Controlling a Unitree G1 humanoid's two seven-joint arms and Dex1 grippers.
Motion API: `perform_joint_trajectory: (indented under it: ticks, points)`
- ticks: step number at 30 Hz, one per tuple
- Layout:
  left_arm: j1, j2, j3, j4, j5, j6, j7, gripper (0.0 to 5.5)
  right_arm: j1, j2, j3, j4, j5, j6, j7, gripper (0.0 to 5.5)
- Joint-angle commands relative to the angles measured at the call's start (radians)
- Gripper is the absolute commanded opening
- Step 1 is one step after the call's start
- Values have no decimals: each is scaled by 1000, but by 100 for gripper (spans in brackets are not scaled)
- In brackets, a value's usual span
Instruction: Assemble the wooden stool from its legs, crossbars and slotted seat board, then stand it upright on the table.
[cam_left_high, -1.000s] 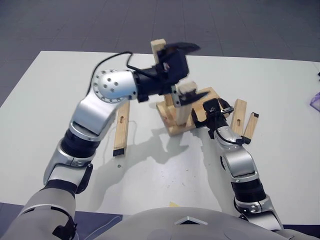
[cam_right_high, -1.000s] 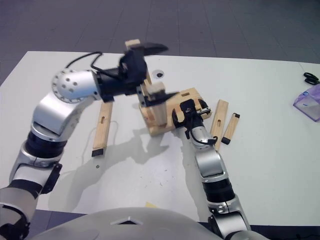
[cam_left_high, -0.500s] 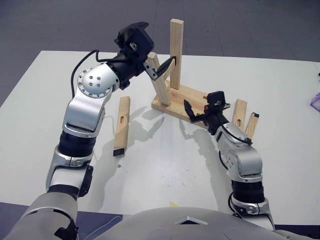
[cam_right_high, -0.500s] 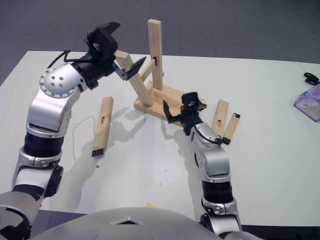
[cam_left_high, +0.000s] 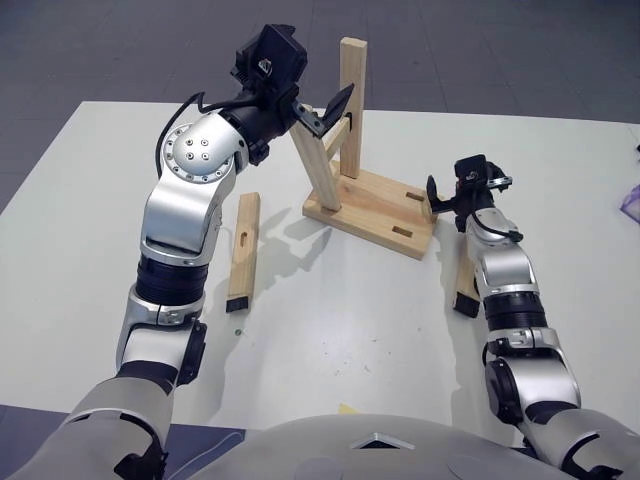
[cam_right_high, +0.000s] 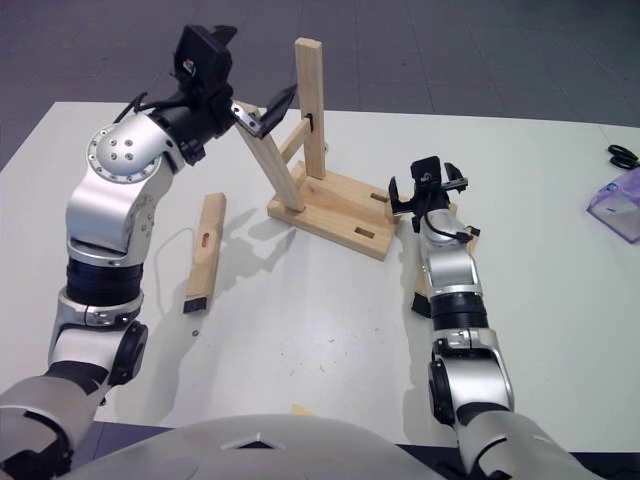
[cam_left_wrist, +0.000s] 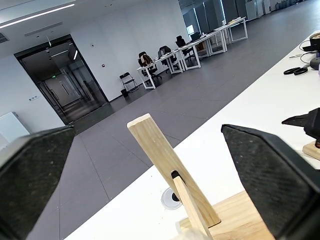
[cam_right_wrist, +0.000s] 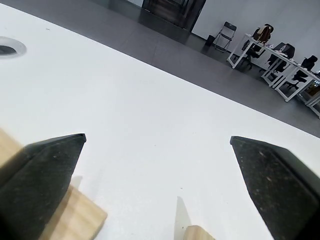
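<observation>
Your seat board (cam_left_high: 372, 213) lies flat: upright leg (cam_left_high: 352, 80) and leaning leg (cam_left_high: 320, 175) stand in it, crossbar (cam_left_high: 338, 133) joining them. A loose slotted leg (cam_left_high: 243, 250) lies apart, to its left.

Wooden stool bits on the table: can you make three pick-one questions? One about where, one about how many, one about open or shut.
1. Where is the loose slotted wooden bar? A) in a gripper B) on the white table, left of the flat wooden seat board C) atop the board
2. How many wooden legs stand in the board? A) none B) two C) four
3. The right gripper is: A) open B) shut on a leg C) shut on nothing
Answers: 1 B, it lies flat there; 2 B, one upright, one tilted; 3 A, its fingers are spread, holding nothing.
</observation>
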Motion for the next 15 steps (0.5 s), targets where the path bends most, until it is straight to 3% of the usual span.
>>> perform_joint_trajectory:
  ticks: [1, 4, 10, 15]
  points:
    - [-38, -1, -1, -14, -26, -6, -45, 540, -83, -36, 57, 252, -59, -105, 34, 538]
    - [-32, 15, 11, -11, -26, -15, -58, 540, -29, -59, 100, 219, -55, -84, 168, 538]
    - [-5, 64, 73, -4, -10, -21, -48, 540, 312, -135, 208, -261, -6, 92, 427, 538]
    - [5, 64, 94, -3, -5, -20, -25, 540, 475, -100, 264, -539, 18, 192, 430, 538]
